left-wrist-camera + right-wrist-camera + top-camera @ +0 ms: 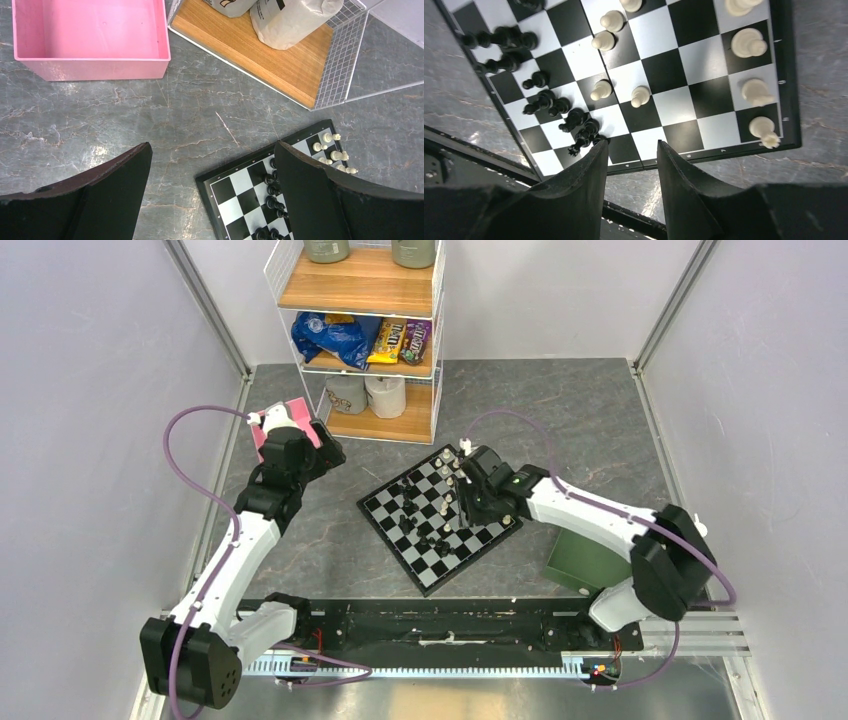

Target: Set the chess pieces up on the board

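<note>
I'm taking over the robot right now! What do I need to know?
Left gripper: open, empty, above the table near the pink box.
Right gripper: open, empty, over an edge of the board.
Pieces: black pieces are bunched along one side of the board. Some white pieces line the opposite edge and others stand loose mid-board.
Done: every piece in view is on the board.
Left: both colours probably need sorting into tidy starting rows.

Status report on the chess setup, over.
Left hand open, empty, near pink box. Right hand open, empty, above board edge. Black pieces bunched, white pieces spread.
</note>
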Motion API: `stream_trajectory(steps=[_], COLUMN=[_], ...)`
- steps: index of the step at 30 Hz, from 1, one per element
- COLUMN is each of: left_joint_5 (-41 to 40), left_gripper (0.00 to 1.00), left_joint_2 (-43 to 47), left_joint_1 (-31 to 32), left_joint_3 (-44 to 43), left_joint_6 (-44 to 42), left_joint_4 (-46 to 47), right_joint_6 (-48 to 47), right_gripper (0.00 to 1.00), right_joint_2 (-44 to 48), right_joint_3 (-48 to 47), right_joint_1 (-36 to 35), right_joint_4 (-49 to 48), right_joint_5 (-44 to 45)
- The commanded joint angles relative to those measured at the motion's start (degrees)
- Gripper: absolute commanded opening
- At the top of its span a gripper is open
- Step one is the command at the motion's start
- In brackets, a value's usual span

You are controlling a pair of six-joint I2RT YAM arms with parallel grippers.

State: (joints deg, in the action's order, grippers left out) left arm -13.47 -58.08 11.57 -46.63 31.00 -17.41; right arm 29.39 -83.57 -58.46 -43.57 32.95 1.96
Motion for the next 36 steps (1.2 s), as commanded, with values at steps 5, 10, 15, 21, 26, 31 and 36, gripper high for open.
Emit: stream_trajectory(steps=[5, 10, 15, 21, 26, 31, 36], left_joint_5=[-0.07, -0.24, -0.98, -0.33, -1.47, -1.86, -2.2], left_gripper=[0.99, 0.99, 0.99, 0.99, 0.99, 0.99, 0.99], left_joint_2=[-0.63, -0.78, -0.47, -0.71, -0.1, 0.31, 0.09], left_joint_1=[-0.53, -0.59, -0.59, -0.67, -0.76, -0.85, -1.02], left_joint_3=[-0.74, -1.25, -1.4, -0.74, -0.52, -0.21, -0.3], left_joint_6=[-0.15, -0.5, -0.92, -0.59, -1.01, -1.22, -1.38], left_joint_4=[2.1, 1.78, 1.25, 1.72, 1.0, 0.74, 0.53], right_joint_6=[-1.29, -1.8, -1.11, -2.7, -4.09, -3.92, -2.31], right_gripper=[0.48, 0.43, 0.4, 0.4, 0.41, 0.38, 0.38], right_joint_2=[-7.09, -10.96, -12.77, -14.6, -16.7, -20.89, -23.91], right_joint_3=[-6.24, -8.67, -10.3, -15.63, -19.21, -22.97, -23.29], right_joint_1=[-0.88, -0.88, -0.9, -0.21, 0.71, 2.19, 2.18], right_joint_4=[0.23, 0.36, 0.81, 2.54, 2.38, 2.81, 2.73], right_joint_5=[2.54, 1.2, 1.48, 5.1, 5.35, 2.51, 0.52])
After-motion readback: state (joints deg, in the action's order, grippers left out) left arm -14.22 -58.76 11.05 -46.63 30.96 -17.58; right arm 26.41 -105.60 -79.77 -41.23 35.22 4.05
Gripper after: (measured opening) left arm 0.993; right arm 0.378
